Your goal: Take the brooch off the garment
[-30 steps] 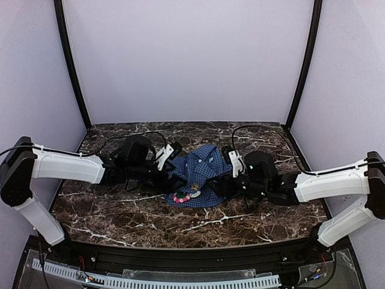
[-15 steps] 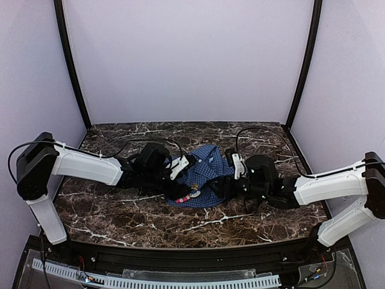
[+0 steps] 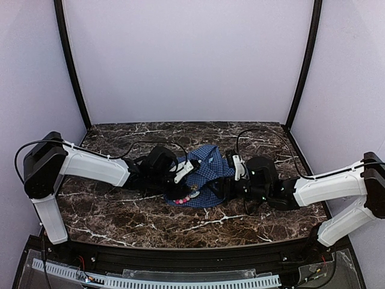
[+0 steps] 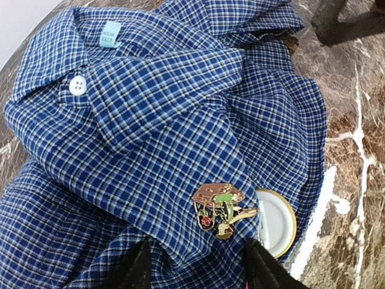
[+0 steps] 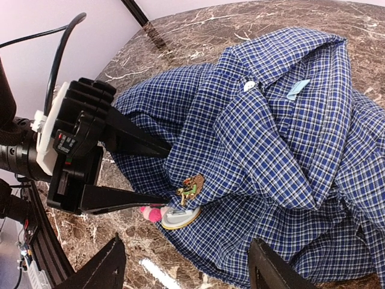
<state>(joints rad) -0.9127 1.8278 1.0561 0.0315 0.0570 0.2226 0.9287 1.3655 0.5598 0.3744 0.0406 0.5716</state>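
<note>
Left gripper (image 4: 197, 256) and right gripper (image 5: 186, 247) are both open, the left straddling the stiff little brooch (image 4: 219, 208), likely best pinched edgewise off the limp garment (image 4: 150, 90).

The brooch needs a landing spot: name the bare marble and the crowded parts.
Bare marble: the front strip between the shirt and the near edge of the table, and the band behind it. Crowded: the shirt's front hem, where the left gripper straddles the brooch beside a white badge.

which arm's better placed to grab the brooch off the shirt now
Left, most likely. The left tool is open, with a finger on either side of the brooch, which is pinned on a fold of the shirt. The right tool is open too but sits farther from the brooch.
</note>
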